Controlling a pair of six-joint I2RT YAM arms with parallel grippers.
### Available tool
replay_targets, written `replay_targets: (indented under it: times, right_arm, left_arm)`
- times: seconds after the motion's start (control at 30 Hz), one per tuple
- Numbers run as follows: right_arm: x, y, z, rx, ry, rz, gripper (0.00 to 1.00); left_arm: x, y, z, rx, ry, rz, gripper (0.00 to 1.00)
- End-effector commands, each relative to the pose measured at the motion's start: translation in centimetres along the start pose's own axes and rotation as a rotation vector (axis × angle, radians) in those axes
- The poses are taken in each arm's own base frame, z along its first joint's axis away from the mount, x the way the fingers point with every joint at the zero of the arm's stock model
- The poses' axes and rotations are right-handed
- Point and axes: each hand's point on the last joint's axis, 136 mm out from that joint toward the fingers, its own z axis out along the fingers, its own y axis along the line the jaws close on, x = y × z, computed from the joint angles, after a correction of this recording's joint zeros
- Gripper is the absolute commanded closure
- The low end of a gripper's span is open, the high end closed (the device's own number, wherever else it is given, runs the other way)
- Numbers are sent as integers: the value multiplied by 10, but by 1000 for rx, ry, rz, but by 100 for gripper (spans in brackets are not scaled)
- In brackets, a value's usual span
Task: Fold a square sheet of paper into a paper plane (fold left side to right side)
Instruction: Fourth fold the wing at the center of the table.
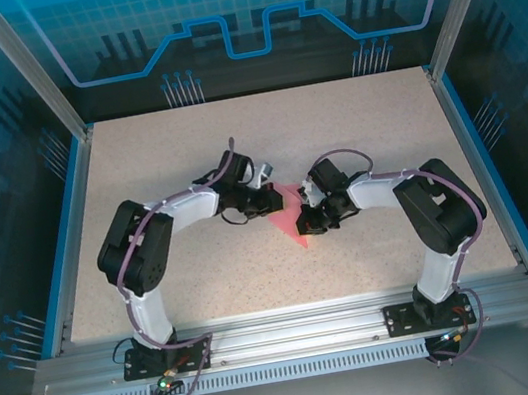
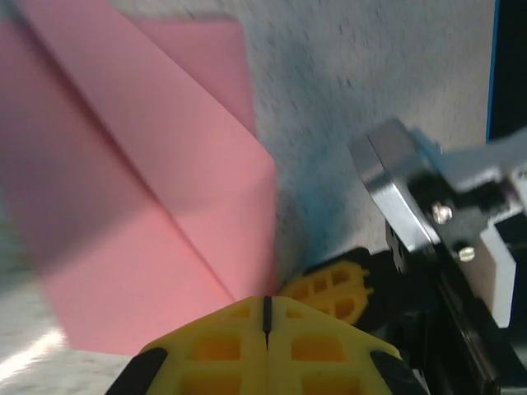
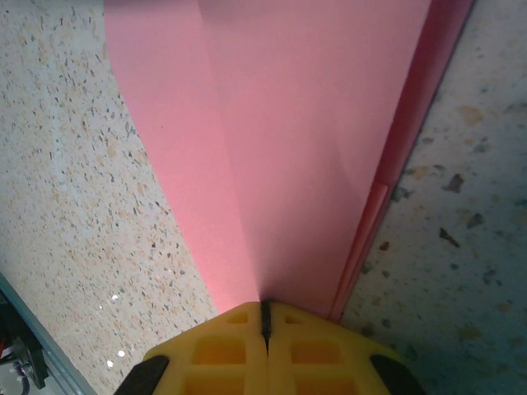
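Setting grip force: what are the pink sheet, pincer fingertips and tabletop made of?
Pink sheet: thin matte paper, holds sharp creases.
Right pincer's fingertips: yellow moulded plastic, probably; gridded recesses.
Tabletop: speckled stone-look surface, slight sheen; likely laminate, unsure.

We see the paper plane plain pink, the table beige with dark specks, left gripper and right gripper yellow, black-edged.
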Motion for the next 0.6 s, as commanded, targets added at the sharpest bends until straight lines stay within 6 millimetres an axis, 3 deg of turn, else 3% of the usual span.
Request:
replay_targets:
  times: [0.0, 0.57]
  right_arm:
    - [66, -55, 14, 208, 217, 125, 100]
    - [67, -55, 14, 211, 221, 122, 100]
  left_arm:
    - [11, -3, 15, 42, 41, -24, 96]
    - [24, 5, 40, 26, 139, -70, 96]
